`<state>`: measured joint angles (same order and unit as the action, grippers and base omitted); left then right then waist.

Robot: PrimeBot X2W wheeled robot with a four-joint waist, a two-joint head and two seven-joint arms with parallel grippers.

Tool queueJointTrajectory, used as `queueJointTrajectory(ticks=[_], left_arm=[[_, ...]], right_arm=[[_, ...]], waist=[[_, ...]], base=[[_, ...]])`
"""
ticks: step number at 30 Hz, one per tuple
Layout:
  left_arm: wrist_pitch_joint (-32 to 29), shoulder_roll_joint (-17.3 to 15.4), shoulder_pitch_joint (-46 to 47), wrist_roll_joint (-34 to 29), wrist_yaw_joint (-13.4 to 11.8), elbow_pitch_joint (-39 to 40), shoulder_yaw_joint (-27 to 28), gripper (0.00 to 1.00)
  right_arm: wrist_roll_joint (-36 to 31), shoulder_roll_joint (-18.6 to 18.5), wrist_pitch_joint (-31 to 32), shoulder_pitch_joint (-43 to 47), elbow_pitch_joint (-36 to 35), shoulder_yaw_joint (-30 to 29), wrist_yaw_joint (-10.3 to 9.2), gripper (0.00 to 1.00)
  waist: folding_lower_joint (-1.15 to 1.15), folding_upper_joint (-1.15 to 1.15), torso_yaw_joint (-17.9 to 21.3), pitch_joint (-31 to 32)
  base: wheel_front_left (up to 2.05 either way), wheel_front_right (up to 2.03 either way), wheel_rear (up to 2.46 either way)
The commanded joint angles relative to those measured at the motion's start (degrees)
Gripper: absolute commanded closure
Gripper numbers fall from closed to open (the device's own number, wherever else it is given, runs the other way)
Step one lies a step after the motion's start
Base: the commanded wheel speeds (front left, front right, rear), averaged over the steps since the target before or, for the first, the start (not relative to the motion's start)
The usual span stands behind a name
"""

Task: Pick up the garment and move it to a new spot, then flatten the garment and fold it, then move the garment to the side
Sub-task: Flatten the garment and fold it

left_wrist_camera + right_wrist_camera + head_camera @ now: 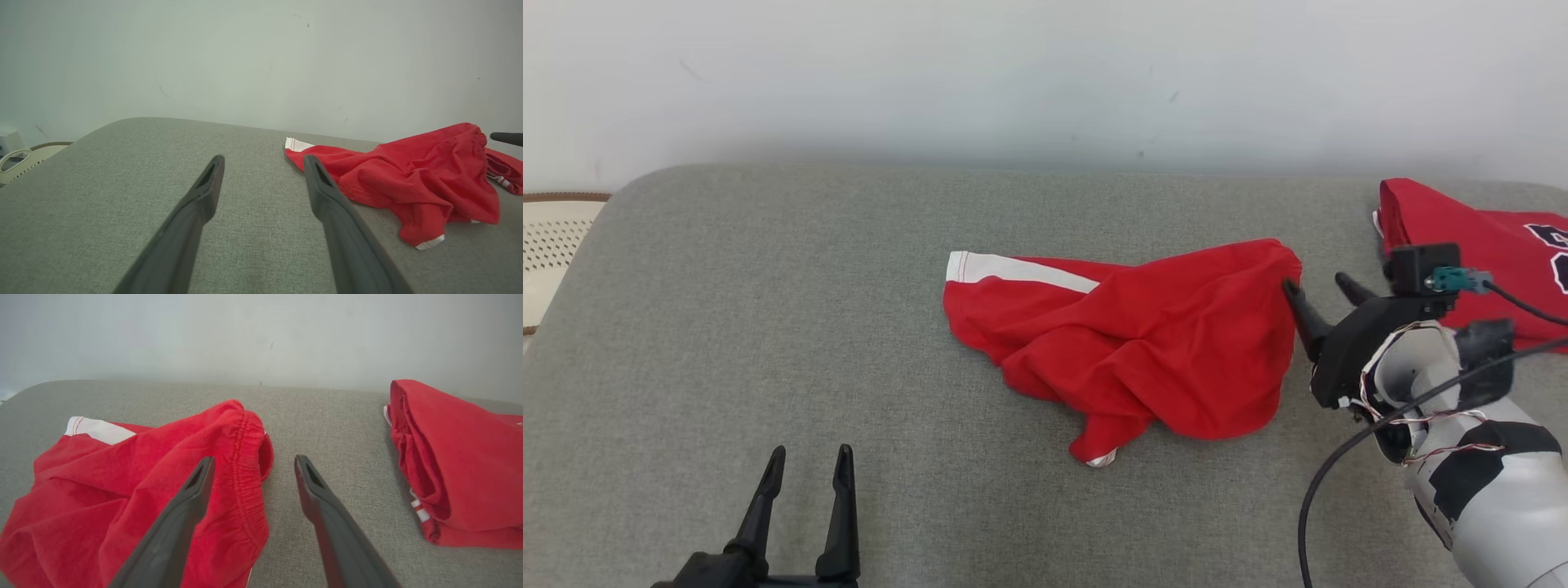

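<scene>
The garment (1143, 343) is a pair of red shorts with a white stripe, lying crumpled in the middle of the grey cushion (768, 327). Its elastic waistband (245, 469) points to the right. My right gripper (1317, 286) stands open just beside the waistband, one finger over the red cloth and the other over bare cushion, with nothing held. At the lower left my left gripper (809, 461) is open and empty, well away from the shorts (408, 179), above bare grey fabric.
A folded red jersey (1478, 245) with dark lettering lies at the far right of the cushion, close to my right arm. A pale wall runs behind. A white perforated object (556, 245) with a brown rim sits off the cushion's left edge.
</scene>
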<state>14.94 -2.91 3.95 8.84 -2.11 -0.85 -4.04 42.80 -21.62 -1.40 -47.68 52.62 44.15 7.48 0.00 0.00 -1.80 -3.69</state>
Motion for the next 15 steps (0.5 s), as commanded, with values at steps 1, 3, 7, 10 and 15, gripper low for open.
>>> queueJointTrajectory(ticks=[1,3,7,10,15], left_arm=[[0.3,0.0,0.1,0.5,-0.1,0.1,0.1,0.00],[0.3,0.0,0.0,0.6,-0.1,0.2,0.1,0.00],[0.3,0.0,-0.3,0.6,-0.1,0.6,0.1,0.00],[0.3,0.0,-0.6,0.5,-0.1,1.0,0.2,0.00],[0.3,0.0,-1.1,0.2,-0.1,1.5,0.6,0.00]], right_arm=[[-0.9,-0.2,-3.5,0.2,-0.7,-0.9,0.02,0.00],[-1.1,-0.2,-5.8,0.7,-1.0,-1.7,0.02,0.00],[-2.4,-0.4,-11.8,2.9,-2.8,-4.2,0.02,0.00],[-3.9,-0.6,-13.5,5.3,-6.1,-7.0,0.02,0.00],[-9.1,-0.2,-13.7,12.1,-16.9,-15.6,0.02,0.00]], waist=[[0.00,0.00,0.3,0.2],[0.00,0.00,0.4,0.2],[0.00,0.00,0.9,0.2],[0.00,0.00,1.4,0.2],[0.00,0.00,2.6,0.1]], base=[[0.00,0.00,0.00],[0.00,0.00,0.00],[0.00,0.00,0.00],[0.00,0.00,0.00],[0.00,0.00,0.00]])
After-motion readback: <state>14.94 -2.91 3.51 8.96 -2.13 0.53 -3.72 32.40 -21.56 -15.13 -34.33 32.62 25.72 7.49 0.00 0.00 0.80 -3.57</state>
